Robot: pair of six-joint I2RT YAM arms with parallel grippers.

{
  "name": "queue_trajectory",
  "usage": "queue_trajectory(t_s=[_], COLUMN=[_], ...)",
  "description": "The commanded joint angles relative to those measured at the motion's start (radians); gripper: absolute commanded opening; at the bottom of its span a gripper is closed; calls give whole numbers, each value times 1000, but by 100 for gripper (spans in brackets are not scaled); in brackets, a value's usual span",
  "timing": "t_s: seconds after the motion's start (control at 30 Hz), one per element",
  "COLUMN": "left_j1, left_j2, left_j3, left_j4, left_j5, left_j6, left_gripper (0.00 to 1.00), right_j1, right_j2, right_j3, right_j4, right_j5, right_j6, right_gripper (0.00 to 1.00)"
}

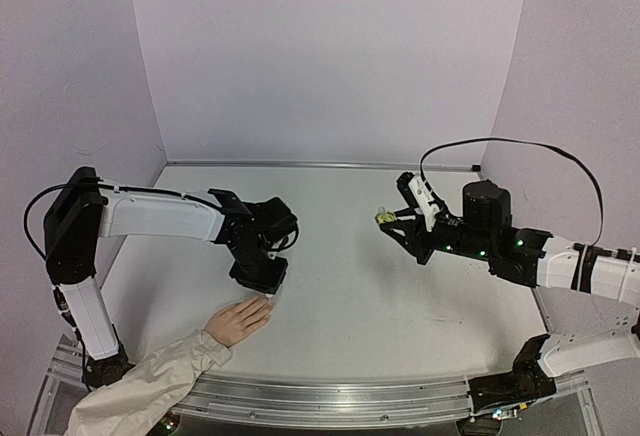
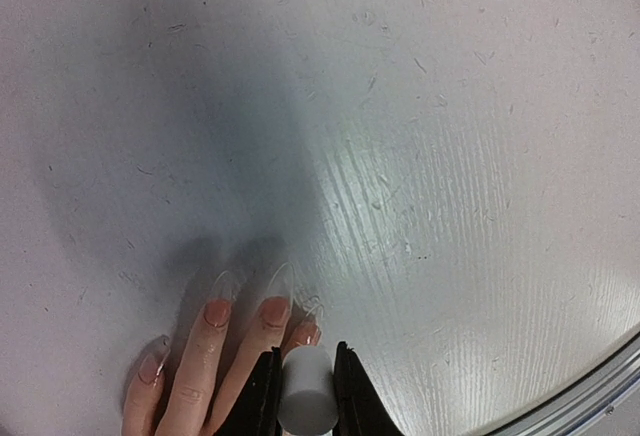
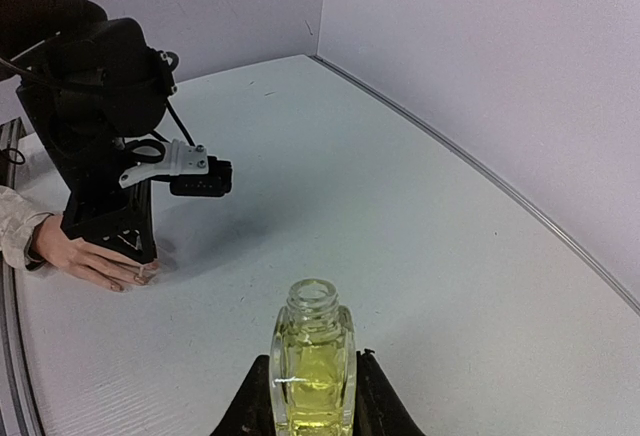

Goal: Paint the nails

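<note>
White table (image 1: 380, 296), lilac walls (image 1: 330, 56), metal rail (image 1: 340, 401) along near edge

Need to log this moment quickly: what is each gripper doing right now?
The left gripper is closed on the white cap.
The right gripper is closed on the uncapped yellow-green bottle.

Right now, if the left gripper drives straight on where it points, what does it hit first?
Probably the hand: the left gripper, shut on a white cap, points down at the nails. Depth is unclear, so it may touch the table beside them.
</note>
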Motion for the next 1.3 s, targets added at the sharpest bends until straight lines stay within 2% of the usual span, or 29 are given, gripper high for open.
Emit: queue_trajectory(t_s=[0.0,1.27], left_j1=[-5,-5], left_j2=[-12,40], left_j3=[12,40], left_j4=[-7,15], left_j5=[-14,0], left_j6=[-8,4], left_gripper=[0,0], right_j1=[0,1], right_j2=[-17,-7], right_j3=[18,19], right_j4=[56,56], right_j5=[-9,-4], right_j6=[2,-3], right_gripper=[0,0])
